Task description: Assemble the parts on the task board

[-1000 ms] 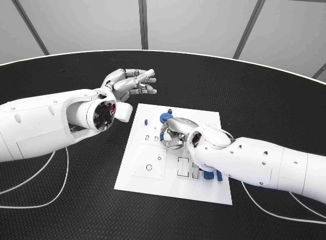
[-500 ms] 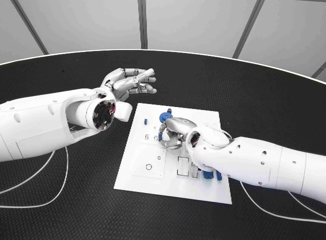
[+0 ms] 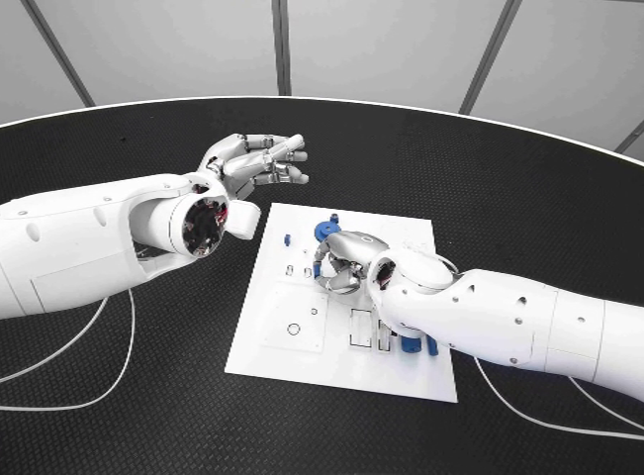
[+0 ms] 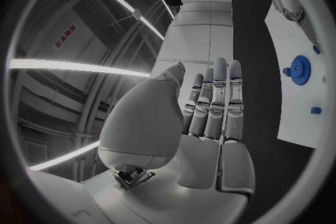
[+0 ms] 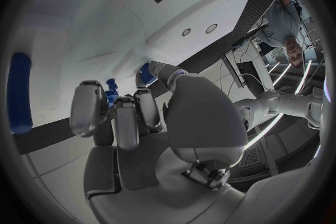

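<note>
The white task board (image 3: 301,332) lies in the middle of the table. A blue gear (image 3: 322,233) stands near its far edge, also seen as the blue gear (image 4: 299,70) in the left wrist view. My right hand (image 3: 344,263) is down on the board's middle with its fingers curled in. A small blue part (image 5: 112,92) shows between its thumb and fingertips. My left hand (image 3: 259,159) hovers above the black table past the board's far left corner, fingers straight and holding nothing. Two blue parts (image 3: 411,344) stand near the board's near right corner beside my right forearm.
A small blue peg (image 3: 289,238) sits on the board left of the gear. Rectangular slots (image 3: 362,330) and small holes mark the board's near half. White cables (image 3: 115,376) trail across the black table (image 3: 521,178) on both near sides.
My right hand has shifted only slightly over the board's middle. The left hand stays raised in the same place.
</note>
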`<state>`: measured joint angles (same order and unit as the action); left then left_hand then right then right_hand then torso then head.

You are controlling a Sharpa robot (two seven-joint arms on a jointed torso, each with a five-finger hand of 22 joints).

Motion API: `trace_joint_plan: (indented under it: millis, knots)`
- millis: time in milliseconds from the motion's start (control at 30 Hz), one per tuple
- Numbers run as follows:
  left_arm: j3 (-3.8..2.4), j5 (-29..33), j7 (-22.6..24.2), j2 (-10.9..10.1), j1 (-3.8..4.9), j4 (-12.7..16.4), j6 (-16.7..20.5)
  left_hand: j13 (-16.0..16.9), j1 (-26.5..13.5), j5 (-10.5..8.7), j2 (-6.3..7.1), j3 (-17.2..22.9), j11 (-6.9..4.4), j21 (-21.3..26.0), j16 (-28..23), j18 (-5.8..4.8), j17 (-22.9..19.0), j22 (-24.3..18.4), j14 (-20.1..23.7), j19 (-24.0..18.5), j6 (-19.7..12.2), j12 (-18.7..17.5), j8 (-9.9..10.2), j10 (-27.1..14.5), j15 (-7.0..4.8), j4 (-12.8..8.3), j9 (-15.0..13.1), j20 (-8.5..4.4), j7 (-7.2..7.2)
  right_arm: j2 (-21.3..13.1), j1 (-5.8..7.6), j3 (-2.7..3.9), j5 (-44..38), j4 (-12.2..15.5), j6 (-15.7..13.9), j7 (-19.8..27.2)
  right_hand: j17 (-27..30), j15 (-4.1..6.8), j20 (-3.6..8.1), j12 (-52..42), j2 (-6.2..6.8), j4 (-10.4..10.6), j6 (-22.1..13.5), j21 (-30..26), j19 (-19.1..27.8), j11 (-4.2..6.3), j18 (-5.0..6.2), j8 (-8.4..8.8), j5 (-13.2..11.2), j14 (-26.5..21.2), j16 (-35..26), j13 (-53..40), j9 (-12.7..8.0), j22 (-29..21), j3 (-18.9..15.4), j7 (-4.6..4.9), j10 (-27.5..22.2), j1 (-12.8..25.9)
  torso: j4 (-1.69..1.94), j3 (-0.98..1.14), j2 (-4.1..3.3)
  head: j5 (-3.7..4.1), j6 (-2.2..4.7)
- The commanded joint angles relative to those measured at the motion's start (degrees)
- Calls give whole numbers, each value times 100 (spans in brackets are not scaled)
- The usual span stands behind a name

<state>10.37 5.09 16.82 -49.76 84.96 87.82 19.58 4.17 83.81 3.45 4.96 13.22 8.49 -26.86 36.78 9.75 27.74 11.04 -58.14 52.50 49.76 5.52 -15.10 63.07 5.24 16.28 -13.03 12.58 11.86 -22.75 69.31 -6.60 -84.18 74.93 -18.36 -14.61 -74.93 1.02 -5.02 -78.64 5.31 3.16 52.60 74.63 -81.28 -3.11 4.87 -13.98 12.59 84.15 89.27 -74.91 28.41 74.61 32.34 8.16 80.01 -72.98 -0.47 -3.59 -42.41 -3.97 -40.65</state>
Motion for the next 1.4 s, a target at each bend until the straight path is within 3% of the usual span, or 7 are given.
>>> trace_joint_plan:
  millis: [33,1033,1267,1400]
  knots:
    - [0,0,-1,0,0,0,-2,1,43,-6,36,32,8,-20,27,68,7,10,48,-59,3,-31,19,35,-9,-5,-9,0,31,2,0,0,0,2,-6,-2,-1370,-20,-5,30,5,-31,0,-21,22,-22,-75,-11,20,554,19,-246,-7,-7,1,4,-7,52,-4,2,-2,1,-1]
    - [1,0,-52,-1,0,2,-15,1,26,-7,46,59,11,-26,32,67,12,10,62,-71,4,-44,27,39,-6,2,-14,4,34,2,0,1,0,-1,-59,-17,-1340,-78,-53,74,158,-29,-201,-74,47,-94,-66,109,14,547,7,-206,-58,-33,-29,89,-78,185,0,5,-4,11,-31]
    - [1,0,-52,1,0,1,-18,1,26,-7,46,59,11,-26,32,67,12,10,62,-71,4,-44,27,39,-6,2,-14,4,34,2,0,1,0,-2,-93,-16,-1339,-97,-72,82,277,-44,-228,-85,50,-113,-64,137,-3,546,6,-197,-74,-34,-74,109,-96,234,0,4,-2,14,-32]
    - [1,0,-58,1,0,-1,-16,1,26,-7,46,59,11,-26,32,67,12,10,62,-71,4,-44,27,39,-6,2,-14,4,34,1,0,1,0,-7,-106,0,-1314,-136,-104,129,395,-29,-417,-126,70,-165,-58,271,-6,540,-4,-147,-136,-58,-130,169,-152,302,0,5,-1,4,-44]
